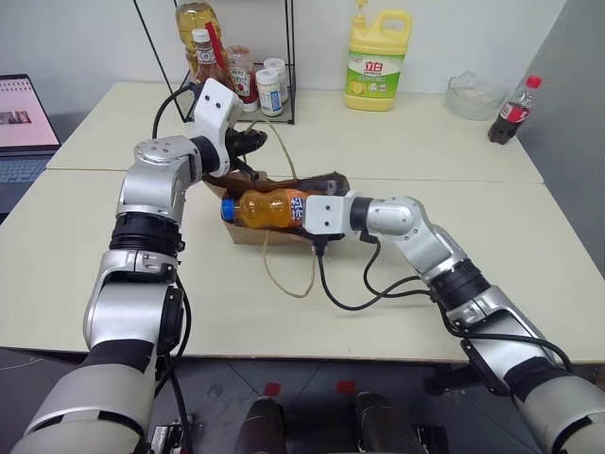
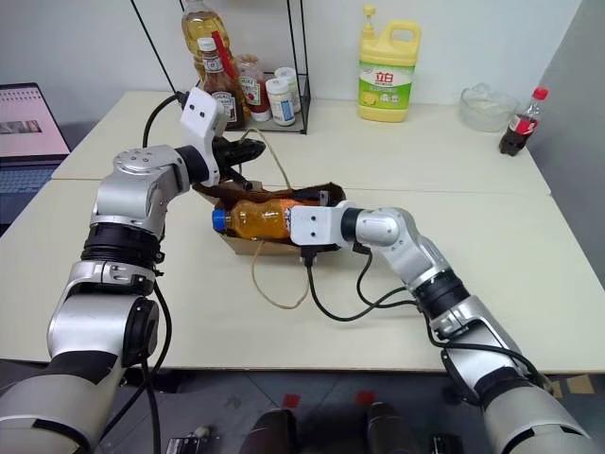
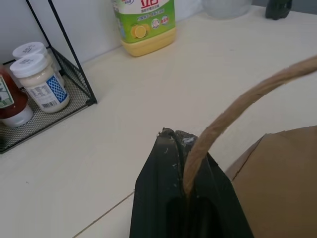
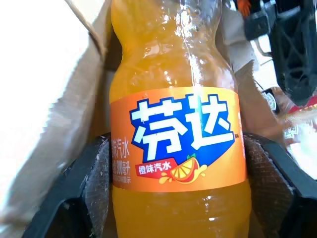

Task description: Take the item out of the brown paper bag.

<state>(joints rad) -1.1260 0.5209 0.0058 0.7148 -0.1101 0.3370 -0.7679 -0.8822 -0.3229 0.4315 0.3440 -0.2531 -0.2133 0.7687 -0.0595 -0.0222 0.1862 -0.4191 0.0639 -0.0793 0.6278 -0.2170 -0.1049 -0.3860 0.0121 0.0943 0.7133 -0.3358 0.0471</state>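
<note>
Left eye view first: the right hand (image 1: pixel 301 212) has the orange drink bottle (image 1: pixel 267 207) clamped round its labelled lower half, and the bottle lies roughly level, blue cap pointing toward the robot's left. It sits just above the mouth of the brown paper bag (image 1: pixel 248 233), which is slumped low on the counter (image 1: pixel 425 142), one cord handle trailing loose in front of it. So the item's long axis runs sideways across the bag opening, and the right arm is plainly the one doing the lifting. The left hand (image 1: pixel 253 142) is up behind the bag, pinched shut on the other cord handle. Right eye view shows the same layout, and from here I'd guess the bottle is nearly free of the bag, though I can't tell if its underside touches the paper. Left wrist view: the black fingers (image 3: pixel 171 198) are closed tight on the paper cord handle (image 3: pixel 237 111), which arcs away over the tan bag panel, with the yellow detergent jug (image 3: pixel 146 25) further back on the counter. Right wrist view: the two fingers (image 4: pixel 84 183) press either side of the orange label, liquid bright and clear, torn bag edge beside it. Next move looks like pulling the bottle clear, away from the bag.
</note>
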